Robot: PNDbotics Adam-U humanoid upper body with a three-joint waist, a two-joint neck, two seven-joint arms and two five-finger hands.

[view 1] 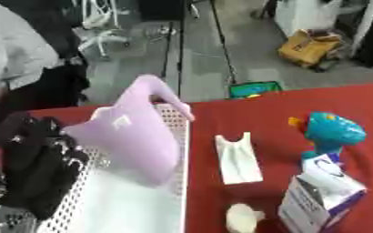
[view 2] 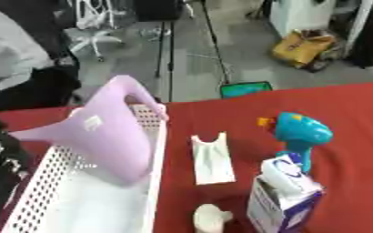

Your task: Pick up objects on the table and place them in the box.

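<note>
**Watering can resting in box; rest of table waiting**

Left hand (view 1: 32, 168) is showing as a black mass at the left edge, over the box's left wall, just beside the lilac watering can (view 1: 134, 136). Can't tell whether its fingers are grasping the can, released or clenched. Right hand isn't showing in either view.

Can is resting tilted in the white perforated box (view 2: 154, 182), base low inside, handle up at the far end. So 1st item is prob. placed.

Still sitting on the red table (view 1: 253, 109), right of box:
- white bag-shaped item (view 1: 239, 159)
- teal toy (view 1: 331, 132)
- white/purple carton (view 2: 285, 198)
- small pale object (view 1: 244, 217), near edge

Left eye view is giving much more of the hand; right eye view is cutting it to a sliver but is showing more of the box's left wall and floor.
</note>
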